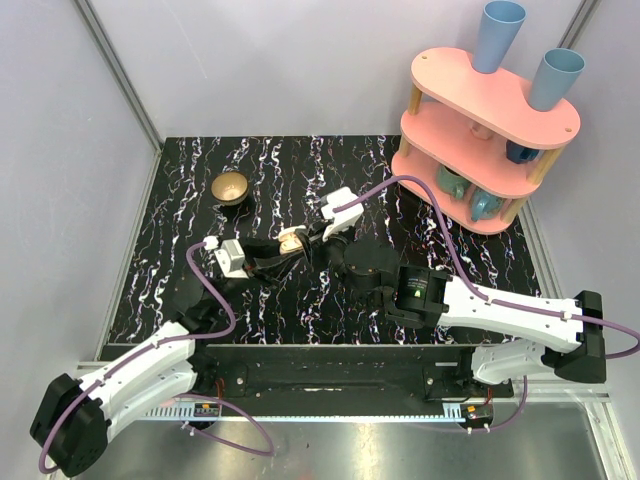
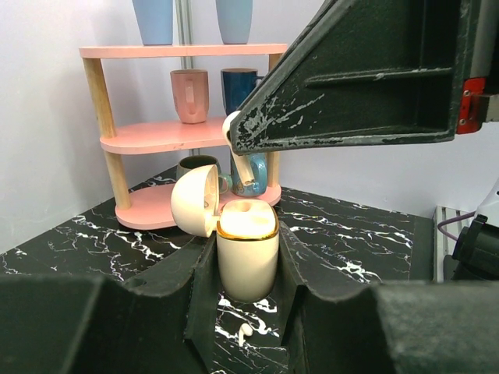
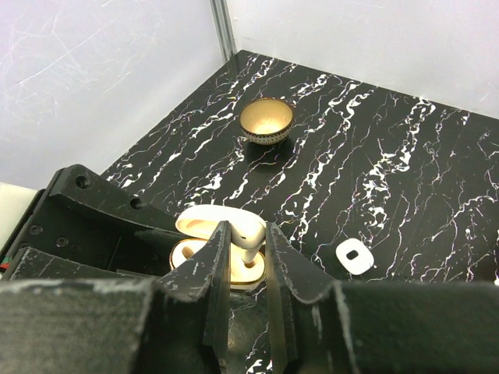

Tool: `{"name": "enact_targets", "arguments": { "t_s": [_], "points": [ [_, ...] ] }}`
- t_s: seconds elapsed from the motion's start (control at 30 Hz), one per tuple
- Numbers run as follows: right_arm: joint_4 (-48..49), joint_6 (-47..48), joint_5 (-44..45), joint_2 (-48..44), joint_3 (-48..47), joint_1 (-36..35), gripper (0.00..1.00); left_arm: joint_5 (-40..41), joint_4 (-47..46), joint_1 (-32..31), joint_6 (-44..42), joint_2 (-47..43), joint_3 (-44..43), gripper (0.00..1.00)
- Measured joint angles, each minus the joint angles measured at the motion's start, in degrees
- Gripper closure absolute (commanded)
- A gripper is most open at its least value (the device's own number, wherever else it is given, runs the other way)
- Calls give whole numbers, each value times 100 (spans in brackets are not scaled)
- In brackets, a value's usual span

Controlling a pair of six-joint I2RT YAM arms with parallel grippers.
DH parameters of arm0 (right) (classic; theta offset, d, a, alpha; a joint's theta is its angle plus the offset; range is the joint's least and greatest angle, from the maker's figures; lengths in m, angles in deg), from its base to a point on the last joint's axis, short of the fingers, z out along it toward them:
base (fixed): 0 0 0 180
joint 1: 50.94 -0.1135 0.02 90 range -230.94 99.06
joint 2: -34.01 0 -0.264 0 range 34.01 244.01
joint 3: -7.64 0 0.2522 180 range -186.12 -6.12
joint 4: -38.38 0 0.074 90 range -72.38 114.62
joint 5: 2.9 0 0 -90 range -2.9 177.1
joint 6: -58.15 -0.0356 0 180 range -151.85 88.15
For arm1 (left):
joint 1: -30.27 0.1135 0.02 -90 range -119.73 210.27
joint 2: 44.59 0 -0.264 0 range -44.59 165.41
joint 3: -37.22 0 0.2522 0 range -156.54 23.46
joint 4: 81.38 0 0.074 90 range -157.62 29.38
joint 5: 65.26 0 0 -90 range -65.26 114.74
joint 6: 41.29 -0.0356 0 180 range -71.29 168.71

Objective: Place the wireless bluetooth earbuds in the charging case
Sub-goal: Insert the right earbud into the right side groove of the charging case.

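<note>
My left gripper (image 1: 281,252) (image 2: 246,269) is shut on the cream charging case (image 2: 247,249) with a gold rim and holds it upright, its lid (image 2: 195,201) swung open to the left. My right gripper (image 1: 312,236) (image 3: 248,241) is shut on a white earbud (image 3: 251,232) directly over the open case (image 3: 185,254), with the stem pointing down into a slot. That earbud's head shows in the left wrist view (image 2: 231,125) under the right finger (image 2: 351,78). Another small white earbud (image 2: 245,331) lies on the tabletop between my left fingers, below the case.
A gold-lined bowl (image 1: 231,187) (image 3: 266,118) sits at the back left. A small flat white ring piece (image 3: 352,255) lies on the marbled tabletop right of the case. A pink three-tier shelf (image 1: 480,130) (image 2: 168,136) with mugs stands at the back right.
</note>
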Motion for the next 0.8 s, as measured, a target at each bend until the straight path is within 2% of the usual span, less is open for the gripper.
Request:
{"name": "enact_targets", "arguments": {
  "t_s": [0.8],
  "points": [
    [-28,-72,96,46,24,-4,100,26,-79,0,0,-96,74,100]
  ]
}}
